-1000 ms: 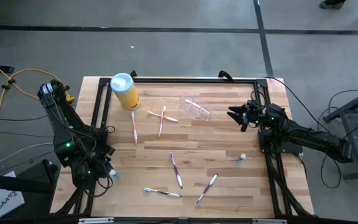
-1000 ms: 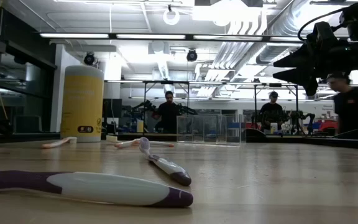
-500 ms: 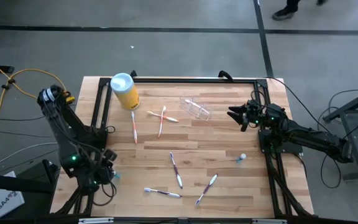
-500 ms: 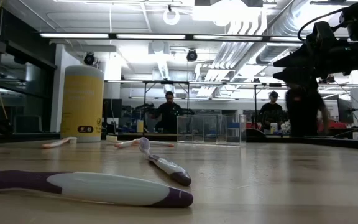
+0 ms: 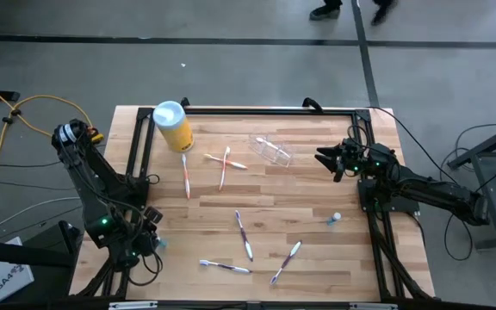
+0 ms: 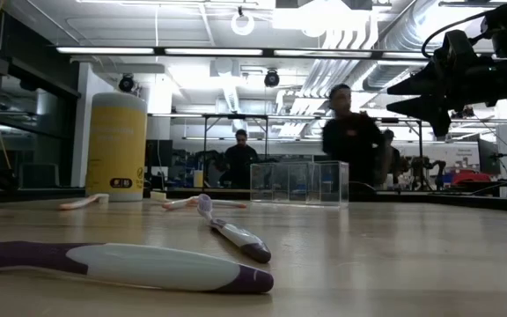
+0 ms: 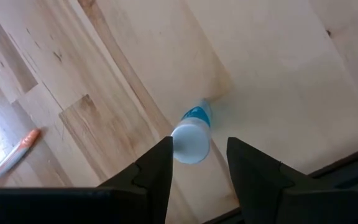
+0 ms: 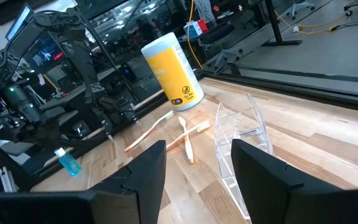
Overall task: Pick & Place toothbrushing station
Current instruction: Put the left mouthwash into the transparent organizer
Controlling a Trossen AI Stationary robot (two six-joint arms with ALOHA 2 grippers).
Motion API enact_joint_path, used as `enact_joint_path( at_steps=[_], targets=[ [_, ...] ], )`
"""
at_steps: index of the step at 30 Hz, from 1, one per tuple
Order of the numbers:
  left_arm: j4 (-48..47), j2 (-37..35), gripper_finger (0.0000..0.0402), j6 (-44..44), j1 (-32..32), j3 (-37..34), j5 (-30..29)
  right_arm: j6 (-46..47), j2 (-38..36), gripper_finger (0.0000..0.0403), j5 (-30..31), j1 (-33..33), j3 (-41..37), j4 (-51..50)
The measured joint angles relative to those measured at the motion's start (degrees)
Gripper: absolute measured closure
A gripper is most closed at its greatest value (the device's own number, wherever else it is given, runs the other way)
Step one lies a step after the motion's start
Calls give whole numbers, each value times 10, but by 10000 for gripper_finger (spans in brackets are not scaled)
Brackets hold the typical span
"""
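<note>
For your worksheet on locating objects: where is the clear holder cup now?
In the high view, the clear holder cup lies on its side, just right of centre toward the far edge of the table, between the crossed toothbrushes and right tool.

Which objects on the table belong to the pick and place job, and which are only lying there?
For the job:
- clear holder cup, lying on its side
- right gripper, open, next to it

Only lying about:
- yellow canister
- toothbrushes, e.g.
- small blue bottle below the open left gripper
- another small bottle
</note>
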Motion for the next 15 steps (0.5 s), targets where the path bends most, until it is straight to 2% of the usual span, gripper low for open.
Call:
enact_joint_path(
  at_steps=[15],
  targets=[
    [-2,0,257,1,23,0,9,0,0,229,0,0,0,-8]
  ],
)
